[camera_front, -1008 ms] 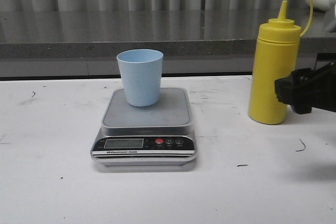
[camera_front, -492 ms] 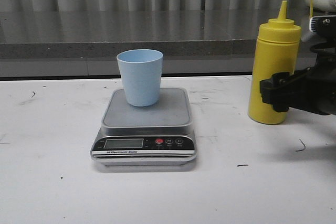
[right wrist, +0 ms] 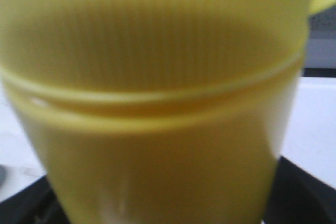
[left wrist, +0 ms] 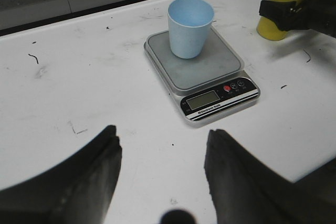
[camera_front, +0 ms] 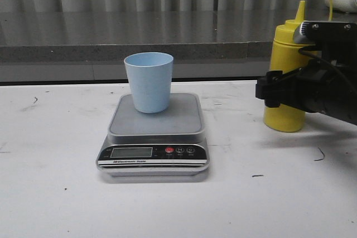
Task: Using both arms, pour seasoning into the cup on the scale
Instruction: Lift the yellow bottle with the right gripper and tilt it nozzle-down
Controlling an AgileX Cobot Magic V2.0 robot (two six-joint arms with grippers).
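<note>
Right gripper has advanced from right edge onto yellow seasoning bottle, right of frame; fingers flank bottle, clamped or not unclear. Blue cup upright on scale, centre. Left gripper jaws apart, empty. Grasp imminent; pouring not begun.

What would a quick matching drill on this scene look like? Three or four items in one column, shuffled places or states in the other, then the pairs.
Items:
1. cup
2. seasoning bottle
3. left gripper
4. scale

Places or states:
A. flat on the white table, platform bearing the tumbler
B. open, hanging above bare table, holding nothing
C. upright on the grey platform
D. upright on the table, right gripper around its body

Pairs: 1-C, 2-D, 3-B, 4-A
</note>
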